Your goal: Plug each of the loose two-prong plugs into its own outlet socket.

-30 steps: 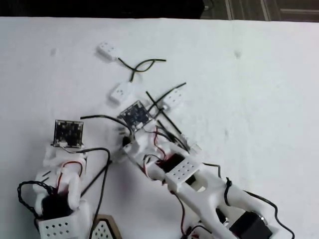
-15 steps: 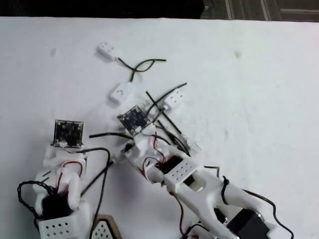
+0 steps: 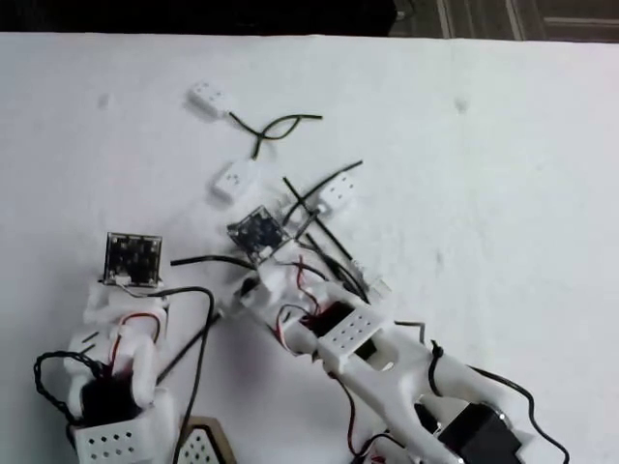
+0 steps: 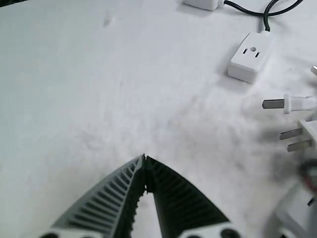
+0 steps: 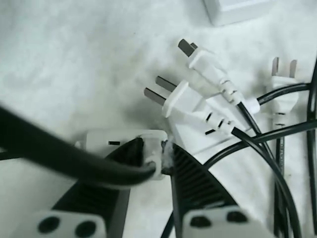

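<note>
One arm (image 3: 382, 353) stretches out, right pincer (image 5: 153, 151) clamping plug (image 5: 106, 141).

Plain white worktop (image 3: 503, 193), a bit mottled, with a couple of faint smudges on it. Dark strip (image 3: 193, 14) past the far edge. Small tan-rimmed perforated piece (image 3: 201, 443) poking in at the near edge.

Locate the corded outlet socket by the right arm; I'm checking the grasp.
Right wrist view: the outlet socket sits beneath the plug clamped in the right tool, just short of a loose plug.
</note>
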Controlling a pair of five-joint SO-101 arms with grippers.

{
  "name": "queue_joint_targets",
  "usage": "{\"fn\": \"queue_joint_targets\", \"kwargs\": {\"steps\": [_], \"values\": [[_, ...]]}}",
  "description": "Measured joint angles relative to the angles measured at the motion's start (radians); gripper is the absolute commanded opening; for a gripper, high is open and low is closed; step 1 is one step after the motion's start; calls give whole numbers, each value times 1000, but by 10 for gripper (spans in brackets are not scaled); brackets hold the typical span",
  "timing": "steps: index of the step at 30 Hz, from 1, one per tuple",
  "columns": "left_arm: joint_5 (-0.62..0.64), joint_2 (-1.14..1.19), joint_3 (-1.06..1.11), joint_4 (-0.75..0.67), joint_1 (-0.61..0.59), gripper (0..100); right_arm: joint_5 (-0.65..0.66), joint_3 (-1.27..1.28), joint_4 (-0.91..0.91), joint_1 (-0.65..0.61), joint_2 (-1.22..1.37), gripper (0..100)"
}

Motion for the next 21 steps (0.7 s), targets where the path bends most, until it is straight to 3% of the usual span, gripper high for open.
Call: {"fn": "queue_joint_targets", "kwargs": {"steps": [3, 6, 9, 12, 18, 21], "values": [[0, 0, 0, 0, 0, 24, 29, 0, 0, -2, 0, 33], [0, 0, 0, 0, 0, 24, 34, -3, 8, -5, -3, 123], [0, 0, 0, 0, 2, 24, 12, -11, 97, -14, -35, 230], [0, 0, 0, 0, 2, 24, -25, -37, 227, -11, -135, 276], [0, 0, 2, 0, 2, 24, -49, -86, 462, -12, -431, 269], [0, -2, 20, -2, 2, 24, -49, -86, 537, 9, -563, 166]]}}
